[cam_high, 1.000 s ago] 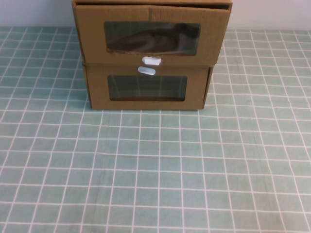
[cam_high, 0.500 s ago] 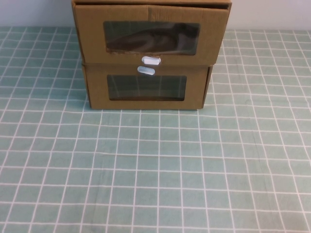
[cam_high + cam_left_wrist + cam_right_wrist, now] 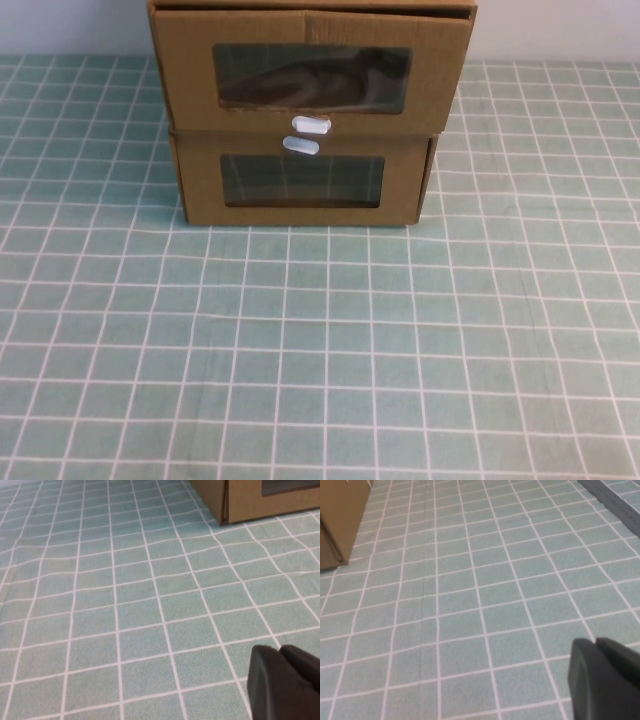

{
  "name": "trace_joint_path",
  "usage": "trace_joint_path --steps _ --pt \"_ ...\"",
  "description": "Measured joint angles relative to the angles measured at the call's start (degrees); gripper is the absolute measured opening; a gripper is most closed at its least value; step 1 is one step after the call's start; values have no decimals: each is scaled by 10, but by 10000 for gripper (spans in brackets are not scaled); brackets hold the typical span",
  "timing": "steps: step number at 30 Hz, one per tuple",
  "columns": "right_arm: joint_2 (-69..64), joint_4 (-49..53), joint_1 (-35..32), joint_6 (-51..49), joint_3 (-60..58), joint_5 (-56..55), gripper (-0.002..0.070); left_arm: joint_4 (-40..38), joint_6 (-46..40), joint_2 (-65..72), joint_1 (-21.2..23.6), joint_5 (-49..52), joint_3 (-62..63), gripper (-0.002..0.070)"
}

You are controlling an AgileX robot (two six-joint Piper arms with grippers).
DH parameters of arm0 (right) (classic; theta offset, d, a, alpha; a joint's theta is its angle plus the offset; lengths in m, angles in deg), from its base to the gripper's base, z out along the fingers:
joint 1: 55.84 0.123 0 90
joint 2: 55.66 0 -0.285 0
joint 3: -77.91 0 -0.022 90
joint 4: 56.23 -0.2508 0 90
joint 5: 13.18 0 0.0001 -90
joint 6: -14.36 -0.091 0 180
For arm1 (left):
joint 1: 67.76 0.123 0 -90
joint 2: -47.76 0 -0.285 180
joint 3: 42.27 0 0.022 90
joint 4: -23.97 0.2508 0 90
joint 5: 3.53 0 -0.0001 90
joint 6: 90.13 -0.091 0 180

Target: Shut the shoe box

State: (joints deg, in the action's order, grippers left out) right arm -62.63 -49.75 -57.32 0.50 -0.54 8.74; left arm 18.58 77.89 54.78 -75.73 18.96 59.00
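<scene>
The shoe box [image 3: 190, 80] is the upper of two stacked brown cardboard boxes at the table's far middle. Its clear window [image 3: 312, 78] shows a dark shoe, and the white oval tab [image 3: 311, 124] sits below the window. Its drawer front stands a little forward of the box under it. Neither gripper shows in the high view. My left gripper [image 3: 280, 652] is shut and empty, low over the cloth, well short of the boxes. My right gripper [image 3: 596, 645] is shut and empty, also low over the cloth and far from the boxes.
The lower cardboard box [image 3: 200, 185] has its white tab [image 3: 301, 146] above its window; its corner shows in the left wrist view [image 3: 240, 500] and a box side in the right wrist view [image 3: 340, 515]. A green checked cloth [image 3: 320, 340] covers the table.
</scene>
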Motion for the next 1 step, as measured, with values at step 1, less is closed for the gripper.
trace_joint_path --steps 1 --pt "0 0 0 0 0 0 -14 0 0 0 0 0 0 -3"
